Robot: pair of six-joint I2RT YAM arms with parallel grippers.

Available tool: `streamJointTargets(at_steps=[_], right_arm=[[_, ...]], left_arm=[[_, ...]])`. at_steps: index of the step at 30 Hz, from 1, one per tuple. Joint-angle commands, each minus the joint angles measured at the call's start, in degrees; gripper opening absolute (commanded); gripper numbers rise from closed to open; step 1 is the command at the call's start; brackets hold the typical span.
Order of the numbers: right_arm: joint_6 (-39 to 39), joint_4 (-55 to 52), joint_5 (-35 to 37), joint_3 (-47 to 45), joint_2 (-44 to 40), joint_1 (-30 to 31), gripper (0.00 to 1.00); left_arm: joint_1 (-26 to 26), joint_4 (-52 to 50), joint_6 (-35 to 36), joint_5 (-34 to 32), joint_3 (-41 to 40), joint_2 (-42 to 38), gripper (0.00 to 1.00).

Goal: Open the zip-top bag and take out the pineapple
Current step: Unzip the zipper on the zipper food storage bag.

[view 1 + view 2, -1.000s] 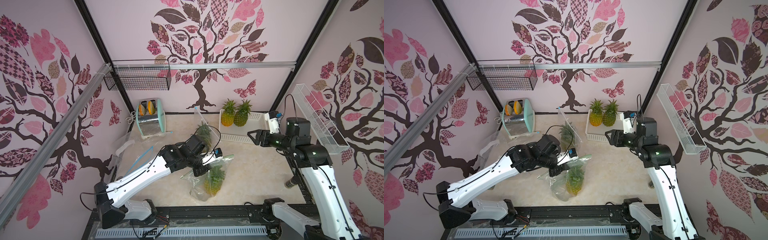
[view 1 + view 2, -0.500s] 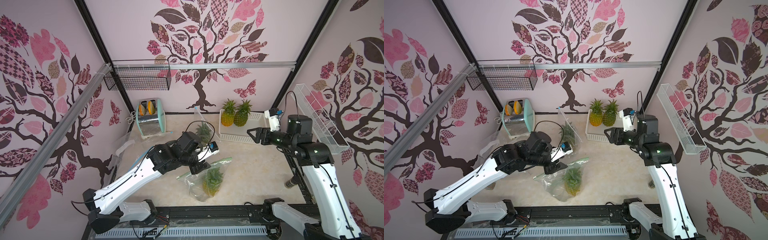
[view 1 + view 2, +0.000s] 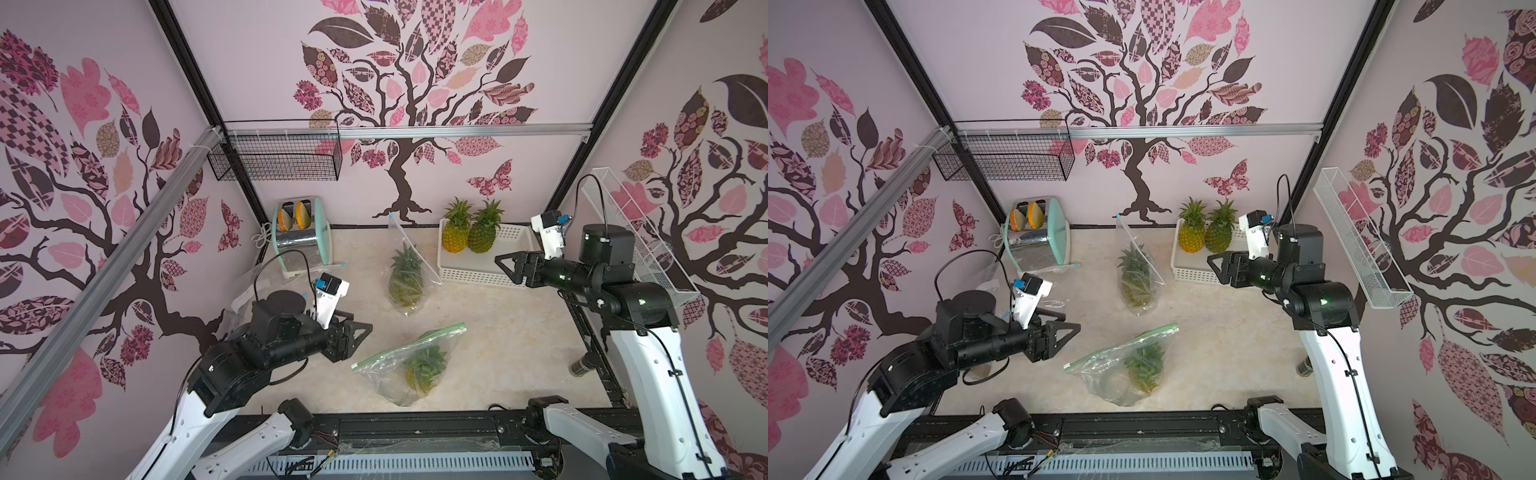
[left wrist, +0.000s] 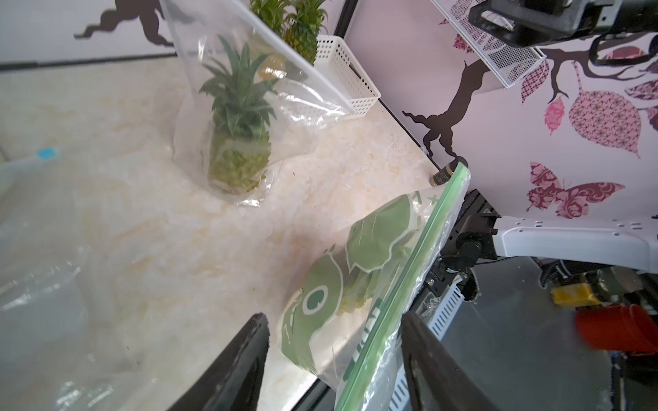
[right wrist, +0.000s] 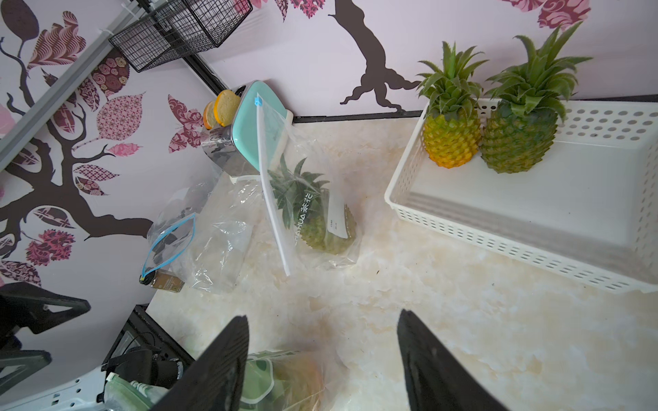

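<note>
task bag: a clear zip-top bag (image 3: 388, 370) with green print and a green seal strip sits on the near middle of the bench (image 3: 498, 353). the strip runs in one straight line and looks pressed together.
task pineapple: the pineapple (image 3: 424, 368) is fully inside that bag, its crown toward the seal and its body toward the bag's closed end.
left claw: the left claw (image 3: 356, 338) hangs just beside the near corner of the seal. its fingers are moderately apart and nothing is clamped. in the left wrist view the green strip shows past the gap between the fingers (image 4: 245, 356).
right claw: the right claw (image 3: 503, 269) hovers over the front wall of the white basket, well apart from the task bag. its jaws are spread wide and hold nothing.
slider bag: a second clear bag (image 3: 415, 253) with a blue slider stands toward the back of the bench, with a greenish pineapple (image 3: 405, 274) upright inside.
white basket: the perforated basket (image 3: 473, 276) sits at the back right. two bare pineapples (image 3: 469, 232) stand upright in its far-left corner, touching each other.
toaster: a mint and chrome toaster (image 3: 303, 245) sits at the back left with two bread slices (image 3: 293, 210) in its slots.
loose bags: crumpled empty clear bags (image 5: 210, 242) lie at the left edge of the bench, in front of the toaster.
bottle: a small dark bottle (image 3: 582, 365) stands at the right edge of the bench.
</note>
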Motion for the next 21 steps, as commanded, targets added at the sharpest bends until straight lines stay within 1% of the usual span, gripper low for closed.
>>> streamJointTargets(at_steps=[1, 5, 8, 11, 12, 14, 17, 21], right_arm=[[-0.6, -2.4, -1.3, 1.7, -0.2, 0.3, 0.68], [-0.3, -2.9, -2.0, 2.0, -0.2, 0.5, 0.68], [-0.1, -3.1, -2.5, 2.4, 0.2, 0.8, 0.69], [0.0, -3.2, -2.6, 2.8, 0.6, 1.2, 0.68], [0.0, -3.4, -2.5, 3.0, 0.8, 1.3, 0.68], [0.0, -3.5, -2.3, 3.3, 0.8, 1.5, 0.68], [-0.1, -3.6, -2.1, 3.5, 0.8, 1.7, 0.68], [-0.1, -3.5, -2.2, 2.8, 0.7, 1.7, 0.68]], left_arm=[[0.2, 2.6, -16.2, 2.6, -7.3, -6.9, 0.63], [0.2, 1.5, -24.8, 2.2, -12.4, -17.9, 0.64], [0.2, 0.7, -28.8, 1.2, -15.9, -24.0, 0.64], [0.2, 6.6, -33.3, 2.3, -21.8, -28.9, 0.64], [0.2, 9.0, -34.7, 3.0, -23.8, -29.8, 0.64], [0.2, 10.7, -35.9, 3.3, -25.7, -30.4, 0.62], [0.2, 9.0, -35.2, 3.2, -25.7, -29.8, 0.62], [0.2, 11.4, -35.2, 4.1, -26.4, -29.2, 0.61]])
